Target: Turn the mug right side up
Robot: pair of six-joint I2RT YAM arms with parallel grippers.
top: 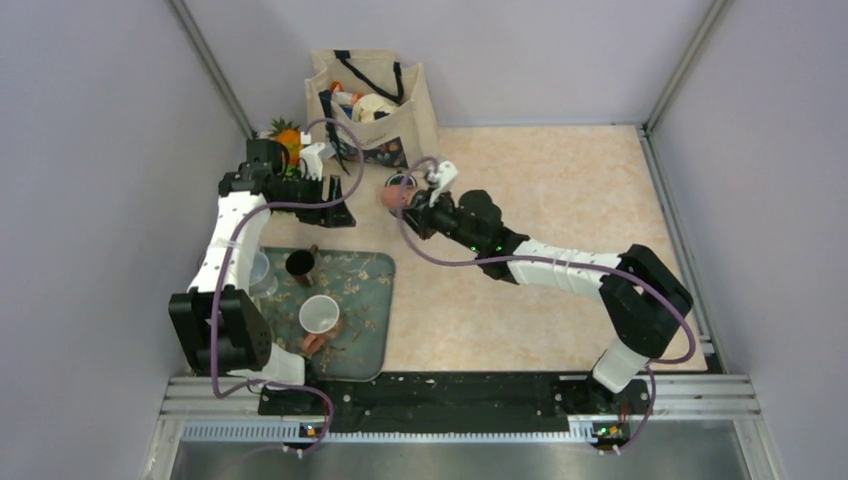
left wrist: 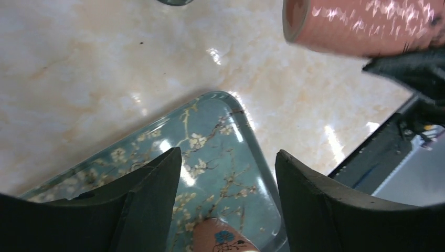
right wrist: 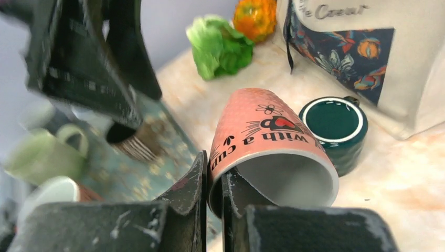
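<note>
The pink mug (right wrist: 267,136) hangs in the air on its side, its mouth facing the right wrist camera. My right gripper (right wrist: 212,168) is shut on the mug's wall at the rim, one finger inside and one outside. In the top view the mug (top: 393,196) is held over the table just past the tray's far right corner. My left gripper (left wrist: 225,157) stands open with nothing between its fingers, above the tray's corner, and the mug (left wrist: 362,26) shows at the upper right of its view. The left gripper (top: 338,213) sits just left of the mug.
A teal floral tray (top: 360,330) holds a white cup (top: 319,313), a dark cup (top: 299,264) and a flowered pink cup (left wrist: 223,239). A dark green mug (right wrist: 336,126) stands upside down by the tote bag (top: 375,100). Toy lettuce (right wrist: 218,47) and a pineapple (top: 285,135) lie at the back left.
</note>
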